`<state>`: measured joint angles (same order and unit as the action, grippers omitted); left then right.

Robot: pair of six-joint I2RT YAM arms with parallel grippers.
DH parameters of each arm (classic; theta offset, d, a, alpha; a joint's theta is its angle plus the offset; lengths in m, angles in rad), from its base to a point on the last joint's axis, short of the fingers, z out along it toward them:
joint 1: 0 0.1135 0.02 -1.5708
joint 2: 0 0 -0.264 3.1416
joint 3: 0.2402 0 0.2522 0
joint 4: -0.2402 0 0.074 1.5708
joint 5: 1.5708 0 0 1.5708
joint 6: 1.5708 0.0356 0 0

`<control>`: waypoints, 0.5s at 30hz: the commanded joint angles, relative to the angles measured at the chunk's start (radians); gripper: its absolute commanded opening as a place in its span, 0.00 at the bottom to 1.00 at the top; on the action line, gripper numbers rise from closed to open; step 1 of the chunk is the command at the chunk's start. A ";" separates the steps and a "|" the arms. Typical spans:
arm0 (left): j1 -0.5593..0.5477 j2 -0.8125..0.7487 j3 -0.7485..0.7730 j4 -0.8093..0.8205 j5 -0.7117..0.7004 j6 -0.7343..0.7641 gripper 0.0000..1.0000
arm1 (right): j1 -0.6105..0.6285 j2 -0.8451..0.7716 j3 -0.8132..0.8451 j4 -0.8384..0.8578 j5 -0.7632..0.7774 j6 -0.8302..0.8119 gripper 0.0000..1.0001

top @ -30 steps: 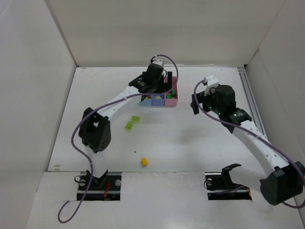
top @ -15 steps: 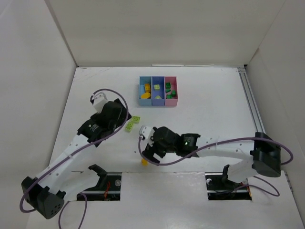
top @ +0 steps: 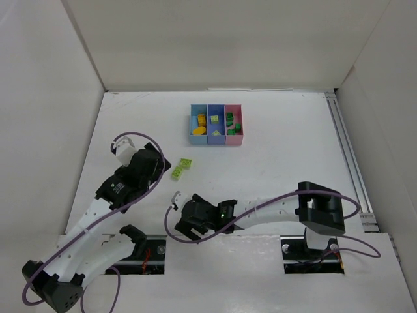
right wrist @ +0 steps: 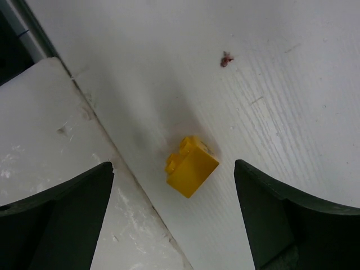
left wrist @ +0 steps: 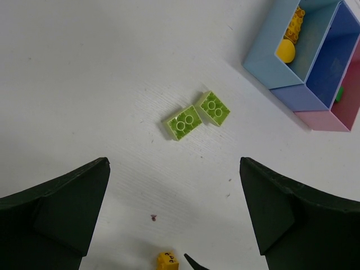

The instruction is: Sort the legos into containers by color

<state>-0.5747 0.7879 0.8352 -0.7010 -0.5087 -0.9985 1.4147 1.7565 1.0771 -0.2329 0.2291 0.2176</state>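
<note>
Three joined containers stand at the back: light blue [top: 193, 128] with yellow-orange legos, purple-blue [top: 215, 136] with lime ones, pink [top: 234, 137] with dark green ones. Two lime legos [top: 182, 167] lie side by side on the table, also in the left wrist view [left wrist: 183, 122]. My left gripper [top: 156, 164] is open and empty, hovering just left of them. A yellow-orange lego [right wrist: 192, 165] lies beside the table's near ledge, between the open fingers of my right gripper [right wrist: 173, 165]. In the top view the right gripper [top: 189, 223] hides it.
A raised white ledge [right wrist: 50, 140] runs along the table's near edge, right beside the yellow-orange lego. White walls enclose the table on the left, back and right. A rail [top: 344, 153] runs along the right side.
My left arm has pulled back from the containers to the near left. My right arm has swung from the right side down over the yellow-orange lego, now covering it from above.
</note>
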 commanded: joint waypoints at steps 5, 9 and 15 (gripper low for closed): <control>0.001 -0.029 -0.013 0.003 -0.013 -0.009 1.00 | 0.001 0.037 0.073 -0.032 0.119 0.089 0.63; 0.001 -0.029 -0.013 0.012 -0.013 0.000 1.00 | 0.001 0.047 0.073 -0.042 0.119 0.089 0.48; 0.001 0.000 -0.004 0.021 -0.022 0.000 1.00 | 0.001 0.014 0.064 -0.023 0.092 0.051 0.25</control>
<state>-0.5747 0.7773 0.8288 -0.6983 -0.5095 -0.9977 1.4136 1.7943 1.1065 -0.2695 0.3180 0.2802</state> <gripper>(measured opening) 0.997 0.324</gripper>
